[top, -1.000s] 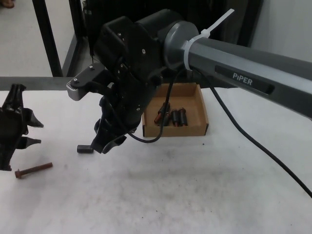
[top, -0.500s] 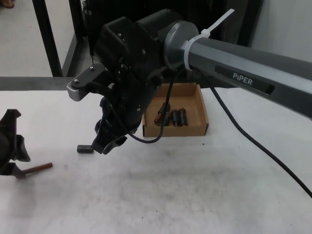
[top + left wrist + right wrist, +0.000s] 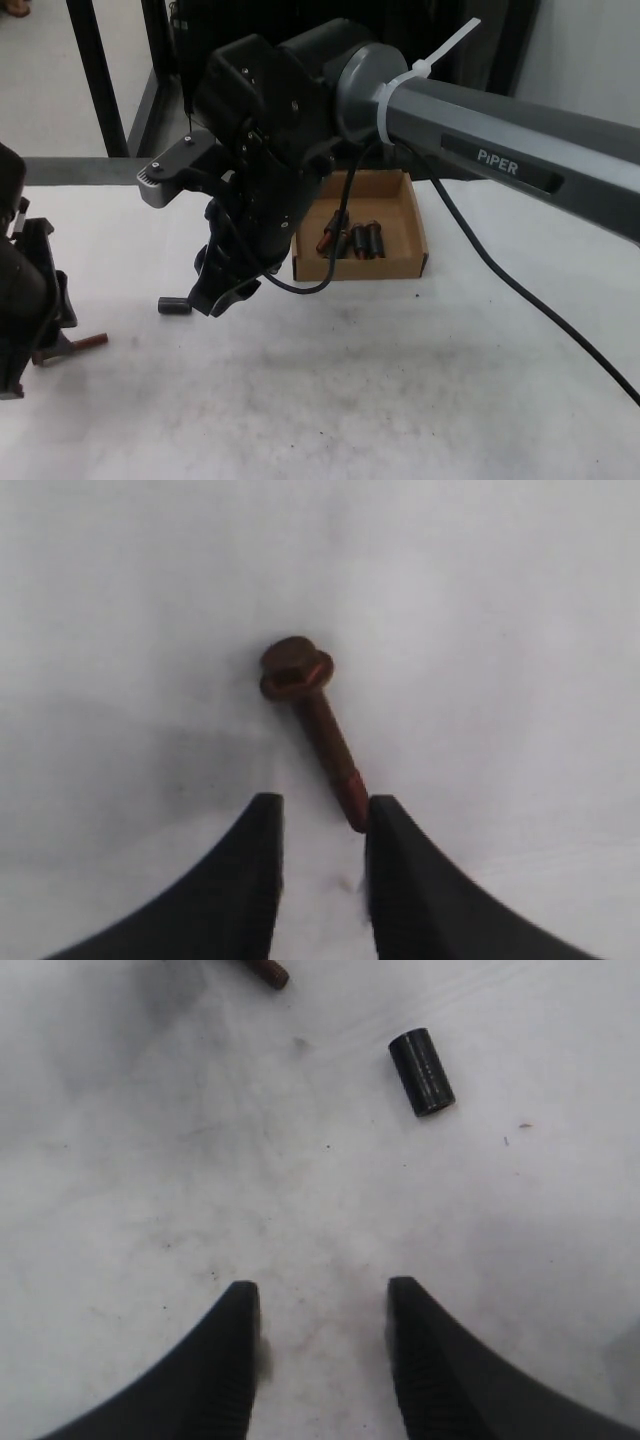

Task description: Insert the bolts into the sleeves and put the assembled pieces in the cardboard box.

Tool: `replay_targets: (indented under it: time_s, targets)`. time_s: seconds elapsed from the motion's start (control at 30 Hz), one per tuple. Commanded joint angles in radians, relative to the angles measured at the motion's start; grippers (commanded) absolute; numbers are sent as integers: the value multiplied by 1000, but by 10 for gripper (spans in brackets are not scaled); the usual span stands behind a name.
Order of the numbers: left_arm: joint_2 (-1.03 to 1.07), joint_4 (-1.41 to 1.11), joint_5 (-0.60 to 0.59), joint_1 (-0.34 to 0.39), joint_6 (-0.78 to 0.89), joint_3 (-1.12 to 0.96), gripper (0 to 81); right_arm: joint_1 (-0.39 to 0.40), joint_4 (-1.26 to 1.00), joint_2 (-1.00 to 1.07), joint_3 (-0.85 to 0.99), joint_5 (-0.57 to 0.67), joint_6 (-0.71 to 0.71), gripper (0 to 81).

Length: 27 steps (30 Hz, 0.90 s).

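bolt (image 3: 318, 730) flat on the counter (image 3: 500, 600), thread tip between left gripper (image 3: 322, 815) jaws, which stand open | right gripper (image 3: 318, 1295) jaws open, empty, near sleeve (image 3: 421, 1071) | we judge bolt light, stiff, prone to roll | we'd pinch mid-shank, below the flanged head

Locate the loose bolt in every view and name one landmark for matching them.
High view: bolt on the bench, left of the black sleeve.
Left wrist view: bolt ahead of the left gripper, threaded end between its open fingertips.
Right wrist view: bolt's end at the frame edge, beyond the black sleeve.
Shared landmark: the black sleeve, high and right wrist views.
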<state>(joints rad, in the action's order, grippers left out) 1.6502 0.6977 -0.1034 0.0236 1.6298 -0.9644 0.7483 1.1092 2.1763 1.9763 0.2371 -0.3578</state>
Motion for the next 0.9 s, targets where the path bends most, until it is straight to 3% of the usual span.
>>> replay_targets:
  time_s: [0.0,0.43,0.63,0.87]
  targets:
    - [11,-5,27,9,53,-10,258,3,3,-4,13,16,0,403]
    - [60,-64,16,-3,60,-10,261,3,3,-4,13,16,0,403]
    - [83,-141,-34,-34,37,-10,363,3,3,-4,13,16,0,403]
    - [83,-84,-26,-76,-5,-10,369,3,3,-4,13,16,0,403]
